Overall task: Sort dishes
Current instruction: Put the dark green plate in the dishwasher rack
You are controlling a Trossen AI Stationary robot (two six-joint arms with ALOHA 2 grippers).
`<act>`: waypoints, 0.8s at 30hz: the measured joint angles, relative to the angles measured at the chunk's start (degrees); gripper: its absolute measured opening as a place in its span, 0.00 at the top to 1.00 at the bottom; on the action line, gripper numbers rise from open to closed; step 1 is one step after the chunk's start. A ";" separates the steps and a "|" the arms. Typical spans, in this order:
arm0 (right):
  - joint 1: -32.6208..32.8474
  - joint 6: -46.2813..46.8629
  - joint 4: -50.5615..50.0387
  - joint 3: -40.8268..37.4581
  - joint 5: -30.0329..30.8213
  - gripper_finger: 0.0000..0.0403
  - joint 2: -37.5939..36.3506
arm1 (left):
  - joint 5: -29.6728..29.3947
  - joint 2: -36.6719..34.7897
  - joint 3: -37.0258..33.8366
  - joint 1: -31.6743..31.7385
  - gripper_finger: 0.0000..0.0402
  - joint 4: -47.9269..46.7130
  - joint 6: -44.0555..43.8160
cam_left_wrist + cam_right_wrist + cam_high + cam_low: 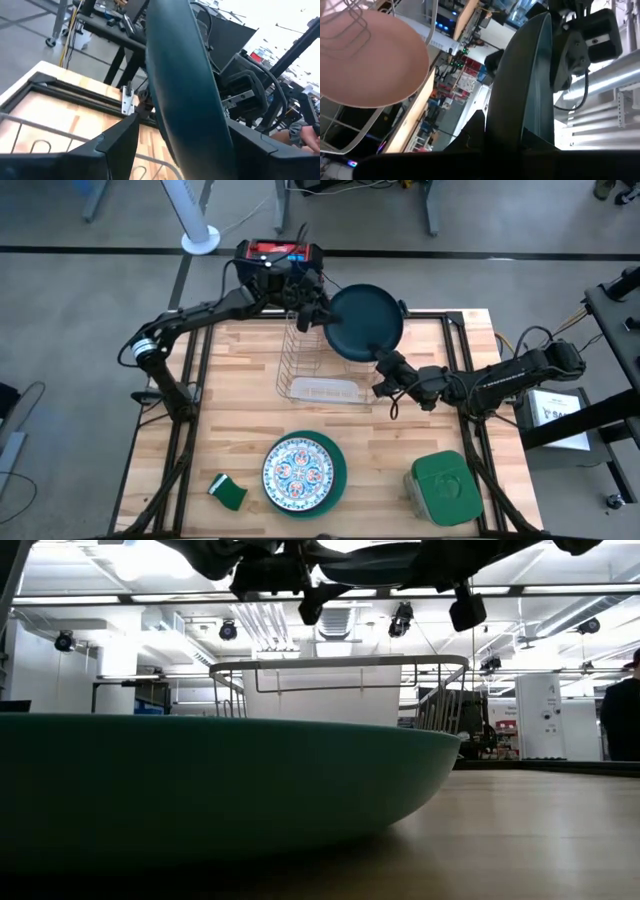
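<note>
The dark teal plate hangs in the air over the far right corner of the wire dish rack, held by my right gripper alone. My left gripper is at its left rim and my right gripper at its near rim, only the right one shut on it. The salmon-pink plate shows behind rack wires in the right wrist view. The white plate with blue-red ornament lies on the bright teal-green plate near the table's near edge. That green plate fills the front of the low view. My left gripper is closing on the dark teal plate's left rim between its two fingers, coming level from the table's left. The plate is lifted clear. My right gripper pinches the plate's near rim between its fingers, coming from the near right side.
A white tray lies in the rack's near part. A small green sponge lies near the table's near left edge. A square green-lidded container stands at the near right. Bare wood lies between the rack and the stacked plates.
</note>
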 joint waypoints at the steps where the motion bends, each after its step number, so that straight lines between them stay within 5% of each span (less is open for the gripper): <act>1: -0.10 0.94 -0.02 0.00 -0.17 0.97 0.00 | -0.02 0.29 0.42 0.00 0.43 -0.02 0.46; 5: -0.51 6.58 -0.33 -0.12 -0.50 0.97 0.00 | -0.01 0.99 1.89 -0.18 0.56 -0.34 1.37; 12: -1.89 7.18 -1.35 -0.68 -1.94 0.96 0.13 | -1.19 1.30 2.02 0.00 0.94 -2.20 2.08; 24: -2.25 20.32 -1.69 -1.10 0.09 0.73 0.20 | -7.14 1.33 2.22 0.46 0.96 -2.69 4.60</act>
